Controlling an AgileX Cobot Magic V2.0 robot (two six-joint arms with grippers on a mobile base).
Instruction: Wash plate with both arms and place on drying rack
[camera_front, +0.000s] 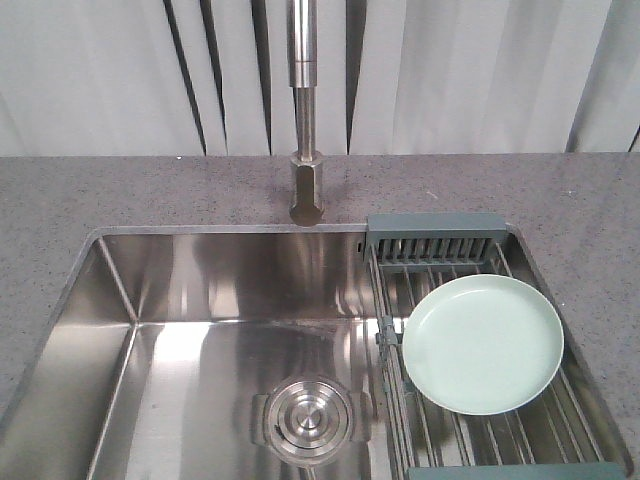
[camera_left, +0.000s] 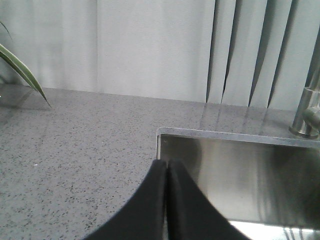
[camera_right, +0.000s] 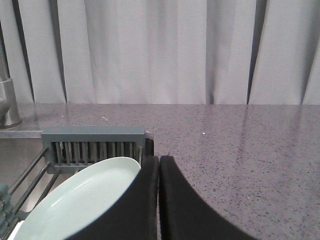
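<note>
The pale mint-green plate (camera_front: 483, 344) lies flat on the rods of the drying rack (camera_front: 437, 236) over the right side of the sink. The plate (camera_right: 82, 202) also shows in the right wrist view, just left of my right gripper (camera_right: 158, 160), in front of the rack's slotted end bar (camera_right: 95, 145). My right gripper is shut and empty, pointing level toward the rack's right edge and the counter. My left gripper (camera_left: 166, 163) is shut and empty, pointing level toward the sink's left rear corner. Neither arm shows in the front view.
A stainless sink (camera_front: 230, 330) with a round steel drain (camera_front: 308, 416) fills the middle. The tap (camera_front: 306, 110) stands behind it. Grey speckled counter (camera_front: 110, 190) surrounds the sink. A plant leaf (camera_left: 20, 70) hangs at far left. Pale curtains form the backdrop.
</note>
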